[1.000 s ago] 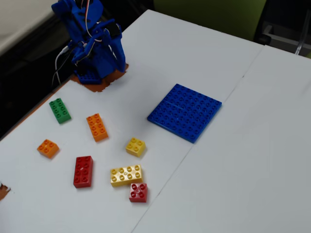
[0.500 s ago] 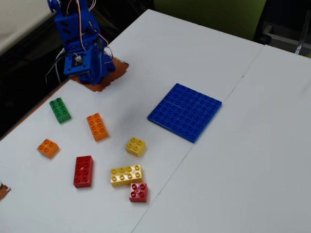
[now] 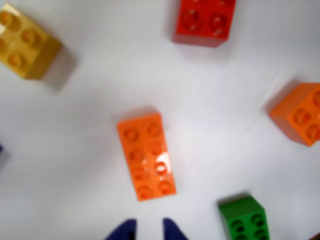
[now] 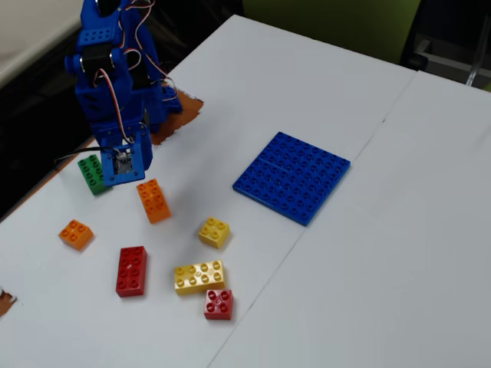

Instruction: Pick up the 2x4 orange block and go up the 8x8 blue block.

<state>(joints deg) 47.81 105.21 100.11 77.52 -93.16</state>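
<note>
The white table [image 4: 368,253] carries everything; a seam runs across it from the far edge toward the near edge, and beyond the far edge a green panel [image 4: 330,23] and dark surroundings are visible. The blue baseplate [image 4: 291,177] lies flat near the middle of the table, just beside the seam, with nothing on it. The blue arm [image 4: 111,84] stands at the far left corner, leaning down over the loose bricks. No stage of the task is complete: the long orange brick [image 4: 153,200] rests on the table, ungripped, well apart from the baseplate toward the left edge. In the wrist view the same brick [image 3: 146,156] lies centred, long axis roughly in line with the gripper [image 3: 148,231], whose two blue fingertips show at the bottom edge with a gap between them and nothing held, so the jaws appear parted. Remaining, by judgement: descent, grasp, lift, transfer onto the baseplate. Nearby bricks: red [image 3: 204,21], green [image 3: 244,218], small orange [image 3: 298,113], small yellow [image 3: 24,42].
</note>
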